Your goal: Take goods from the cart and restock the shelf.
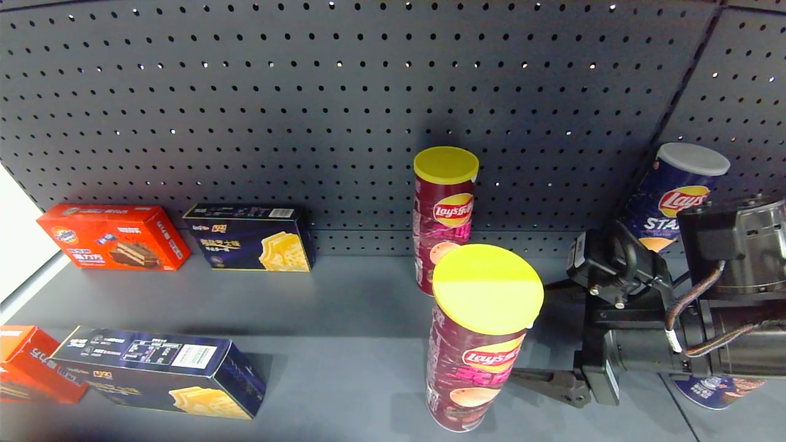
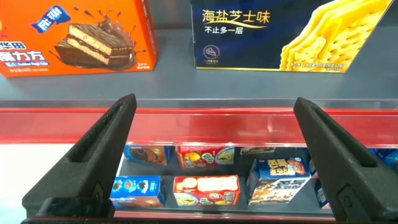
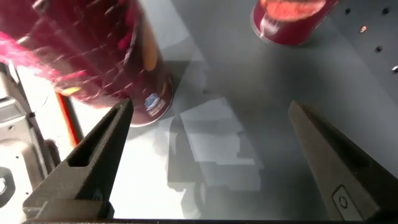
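A maroon chip can with a yellow lid [image 1: 482, 344] stands upright near the shelf's front; its base appears close by in the right wrist view [image 3: 124, 68]. My right gripper [image 1: 537, 331] is open just to its right, level with its lower half, with nothing between its fingers [image 3: 210, 112]. A second maroon can [image 1: 443, 215] stands behind, against the pegboard, and its base is visible farther off [image 3: 289, 18]. My left gripper [image 2: 214, 102] is open and empty, facing the shelf's red front strip [image 2: 205, 127], below an orange cake box [image 2: 78, 37] and a navy cracker box [image 2: 280, 34].
A blue chip can [image 1: 672, 196] stands behind the right arm. An orange box [image 1: 113, 236] and a navy box [image 1: 252, 239] lie at the back left, and two more boxes [image 1: 159, 371] at the front left. Bare grey shelf [image 1: 344, 307] lies between. The lower shelf holds small boxes [image 2: 205, 190].
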Controlling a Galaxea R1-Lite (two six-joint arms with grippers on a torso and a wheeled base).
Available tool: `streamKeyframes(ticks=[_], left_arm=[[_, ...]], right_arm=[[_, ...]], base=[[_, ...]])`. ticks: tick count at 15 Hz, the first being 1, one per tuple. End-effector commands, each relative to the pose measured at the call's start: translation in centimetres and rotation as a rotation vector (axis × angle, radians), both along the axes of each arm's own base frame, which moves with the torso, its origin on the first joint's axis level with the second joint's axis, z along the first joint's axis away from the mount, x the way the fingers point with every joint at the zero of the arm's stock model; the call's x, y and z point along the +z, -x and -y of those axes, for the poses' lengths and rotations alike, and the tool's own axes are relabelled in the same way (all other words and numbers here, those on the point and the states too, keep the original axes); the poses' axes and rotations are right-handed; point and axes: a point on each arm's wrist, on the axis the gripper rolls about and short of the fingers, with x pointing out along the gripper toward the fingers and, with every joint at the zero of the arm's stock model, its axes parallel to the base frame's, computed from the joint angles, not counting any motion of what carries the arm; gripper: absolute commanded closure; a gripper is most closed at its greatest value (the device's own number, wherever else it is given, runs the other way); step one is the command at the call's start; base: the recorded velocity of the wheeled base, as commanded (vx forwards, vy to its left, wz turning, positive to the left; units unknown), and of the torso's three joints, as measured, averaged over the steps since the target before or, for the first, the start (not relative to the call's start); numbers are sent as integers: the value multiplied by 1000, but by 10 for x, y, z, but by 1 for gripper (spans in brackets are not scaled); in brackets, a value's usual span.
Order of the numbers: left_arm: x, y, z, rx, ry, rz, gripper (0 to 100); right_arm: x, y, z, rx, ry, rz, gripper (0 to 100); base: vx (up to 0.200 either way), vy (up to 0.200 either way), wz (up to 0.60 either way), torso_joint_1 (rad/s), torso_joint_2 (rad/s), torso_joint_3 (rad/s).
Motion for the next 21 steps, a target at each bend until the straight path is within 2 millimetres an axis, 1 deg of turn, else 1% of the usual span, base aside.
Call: streamKeyframes(ticks=[1,4,9,16,21], left_arm=[[0,0,0,1,0,-1,0],[0,0,0,1,0,-1,0],[0,0,0,1,0,-1,0],[0,0,0,1,0,-1,0],[0,0,0,1,0,-1,0]], right_arm=[[-2,-1,-1,1,3,-5,0],[-5,-3,-3,8,15,-9,0],[-8,2,2,5,21,-15,0],[-12,-5,-4,8,32,-31,0],[-10,-12,-10,11,28,-25,0]], base=[[0,0,0,0,0,0],[0,0,0,0,0,0],[0,0,0,0,0,0],[0,0,0,0,0,0],[0,0,0,0,0,0]])
